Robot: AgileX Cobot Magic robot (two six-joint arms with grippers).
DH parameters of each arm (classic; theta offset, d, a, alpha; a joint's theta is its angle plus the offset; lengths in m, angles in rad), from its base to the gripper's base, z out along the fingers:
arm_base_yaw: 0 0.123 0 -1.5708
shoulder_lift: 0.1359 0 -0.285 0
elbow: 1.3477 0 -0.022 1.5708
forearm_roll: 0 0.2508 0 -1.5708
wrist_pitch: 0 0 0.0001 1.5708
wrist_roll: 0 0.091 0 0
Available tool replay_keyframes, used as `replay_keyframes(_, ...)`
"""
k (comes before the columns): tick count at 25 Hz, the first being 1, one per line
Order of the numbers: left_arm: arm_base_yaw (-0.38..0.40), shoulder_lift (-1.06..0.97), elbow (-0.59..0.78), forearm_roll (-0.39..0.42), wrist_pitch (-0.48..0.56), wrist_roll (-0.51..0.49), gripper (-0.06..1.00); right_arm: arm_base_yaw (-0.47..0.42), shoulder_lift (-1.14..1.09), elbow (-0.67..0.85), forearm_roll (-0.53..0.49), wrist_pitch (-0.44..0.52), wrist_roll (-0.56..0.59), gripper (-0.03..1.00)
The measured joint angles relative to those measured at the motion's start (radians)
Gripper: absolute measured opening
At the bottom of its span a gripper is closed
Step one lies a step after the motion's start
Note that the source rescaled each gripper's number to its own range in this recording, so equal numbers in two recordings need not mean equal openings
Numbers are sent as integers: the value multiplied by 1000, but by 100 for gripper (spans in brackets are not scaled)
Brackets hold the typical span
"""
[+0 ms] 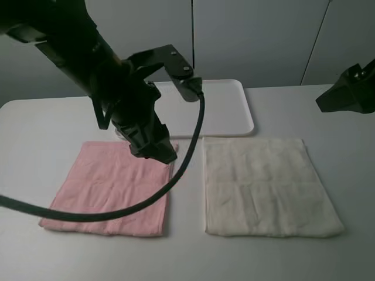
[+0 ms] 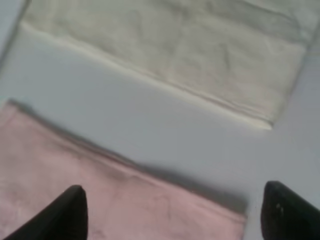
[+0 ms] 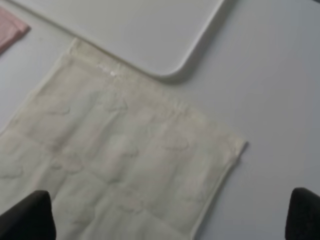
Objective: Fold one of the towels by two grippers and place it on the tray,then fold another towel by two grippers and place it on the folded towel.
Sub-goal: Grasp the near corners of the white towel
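In the exterior high view the tray (image 1: pixel 231 108) carried no cloth. The cream-white towel (image 1: pixel 266 187) lay flat and unfolded on the counter (image 1: pixel 187 257) just in front of the tray, one edge close beside its rim. The pink towel (image 1: pixel 111 190) lay flat off the tray's front corner on the left arm's side, a bare strip apart from the cream one. The left tool (image 1: pixel 153 149) hung over the pink towel's corner nearest the tray, and the right tool (image 1: pixel 351 93) stood high, off the tray's other end. In the left wrist view that tool's fingers (image 2: pixel 67 212) stood wide apart and gripped nothing, above the pink edge. In the right wrist view the fingers (image 3: pixel 27 217) were likewise spread and empty over the cream towel, whose faint embossed figures and creases showed. The first fold looked unstarted; next, each tool probably needed to pinch one corner of the same cream edge.
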Motion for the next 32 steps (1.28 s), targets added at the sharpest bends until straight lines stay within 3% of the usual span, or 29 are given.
replay_keyframes(3, -116, 99, -43, 68, 4, -25, 91, 0, 0, 0, -36, 52, 0, 100)
replay_keyframes(8, -237, 239, -101, 106, 40, -32, 91, 0, 0, 0, -107, 118, 0, 100)
replay_keyframes(19, -290, 369, -107, 144, 62, -107, 91, 0, 6, 0, -122, 124, -9, 100)
replay_keyframes(24, -347, 384, -108, 183, 31, -107, 99, 0, 42, 33, -145, 124, -11, 100)
replay_keyframes(32, -360, 449, -185, 192, 32, -125, 100, 0, 54, 92, -165, 103, -30, 100)
